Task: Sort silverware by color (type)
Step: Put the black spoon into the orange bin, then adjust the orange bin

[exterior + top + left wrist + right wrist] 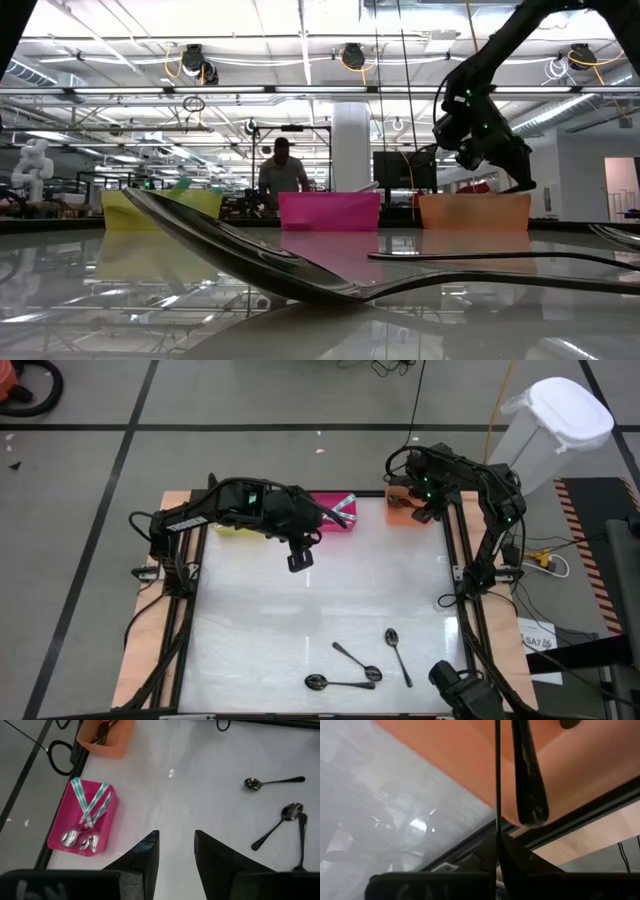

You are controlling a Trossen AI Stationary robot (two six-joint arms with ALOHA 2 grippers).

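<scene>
Dark grey-black spoon [529,780], slim and flat-handled, is clenched in the right hand [428,510], hanging just over the orange bin [402,511] at the far right corner of the surface [260,620]. The left hand [300,558] hovers empty with fingers [145,857] partly apart, near the pink bin [105,825], which holds teal-handled spoons [87,807] with shiny bowls. Three dark spoons [360,665] lie loose near the front edge on the glossy white surface, well apart from both hands. A yellow bin [160,208] sits at the far left. Wide bare room spans the middle.
</scene>
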